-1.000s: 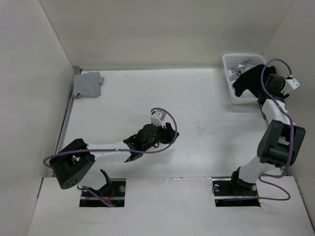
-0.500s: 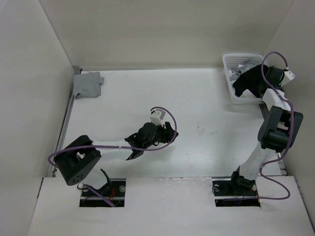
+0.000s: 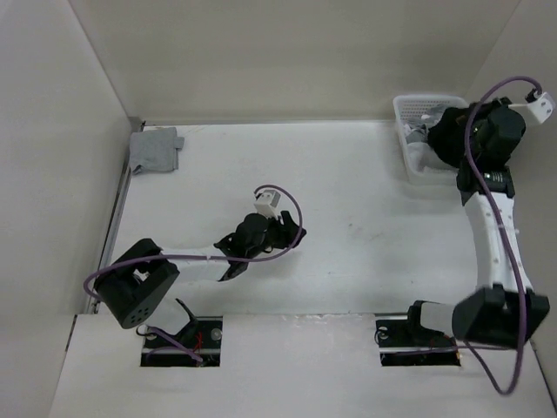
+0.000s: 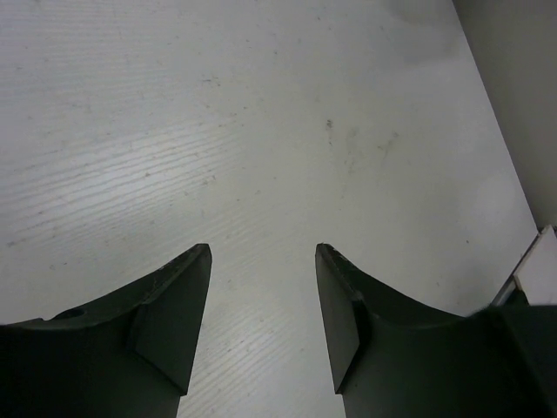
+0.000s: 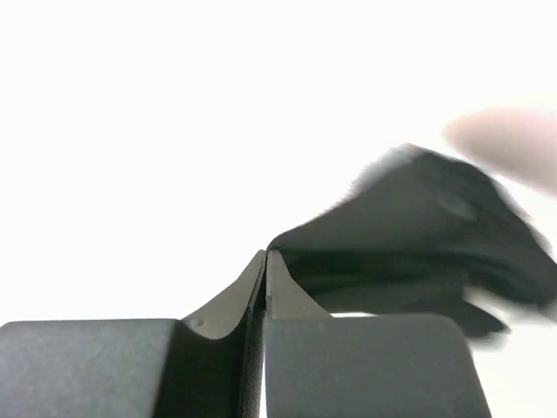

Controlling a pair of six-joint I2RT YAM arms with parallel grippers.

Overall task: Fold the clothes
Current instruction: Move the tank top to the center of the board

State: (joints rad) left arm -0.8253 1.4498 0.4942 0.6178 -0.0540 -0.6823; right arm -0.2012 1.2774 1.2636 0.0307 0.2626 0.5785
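Observation:
The clothes (image 3: 442,138), a plain black garment, hang bunched over the white basket (image 3: 407,108) at the far right. My right gripper (image 3: 461,131) is raised above the basket and shut on them. In the right wrist view its jaws (image 5: 265,254) are pressed together, and the black fabric (image 5: 418,226) runs off to the right from the tips against a washed-out bright background. My left gripper (image 3: 294,235) hovers over the middle of the table, open. The left wrist view shows only bare white table (image 4: 261,104) between its spread fingers (image 4: 263,252).
A small folded grey cloth (image 3: 155,148) lies at the far left corner. White and grey garments (image 3: 420,132) sit in the basket under the black one. Walls close in the table on the left, back and right.
The right gripper has shut on the black garment and risen, its arm stretching upward; the garment bunched up with it. The left gripper shifted slightly toward the far left, still open.

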